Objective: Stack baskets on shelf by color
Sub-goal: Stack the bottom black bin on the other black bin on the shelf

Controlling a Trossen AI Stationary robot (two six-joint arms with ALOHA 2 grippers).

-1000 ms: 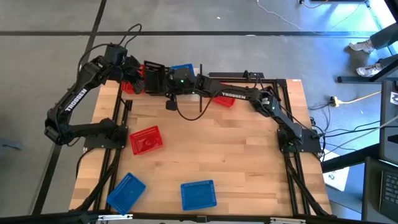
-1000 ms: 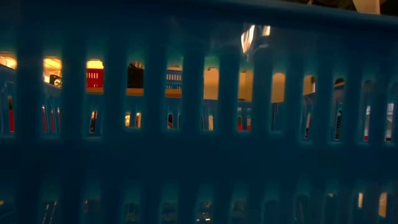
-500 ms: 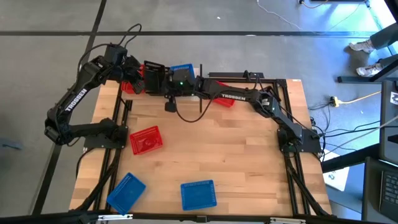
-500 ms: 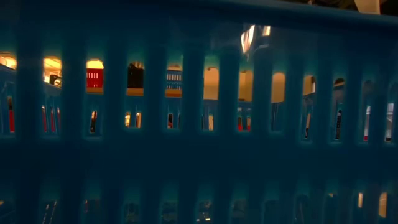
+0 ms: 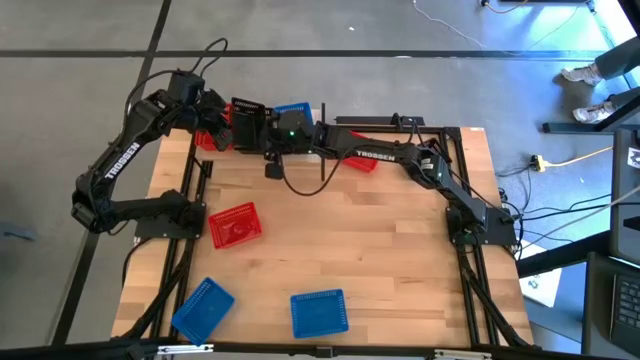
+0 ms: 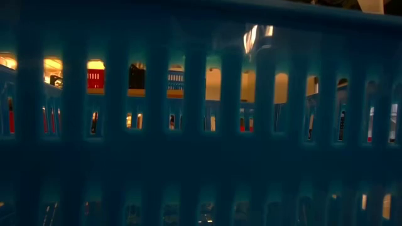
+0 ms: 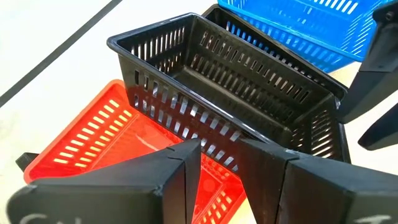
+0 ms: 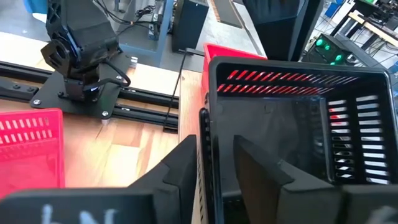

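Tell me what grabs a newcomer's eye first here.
Both arms meet at the table's far edge, where the right hand straddles the wall of a black basket. Loose on the tabletop lie a red basket and two blue baskets near the front.

black slotted basket [image 7: 236, 87], red basket [image 5: 235, 225], blue baskets [image 5: 318, 313]

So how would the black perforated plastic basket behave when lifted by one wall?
The black perforated plastic basket is probably light, since its walls are thin and mostly slots. Held by one wall only, it may tilt. The smooth plastic could slip between the right gripper fingers.
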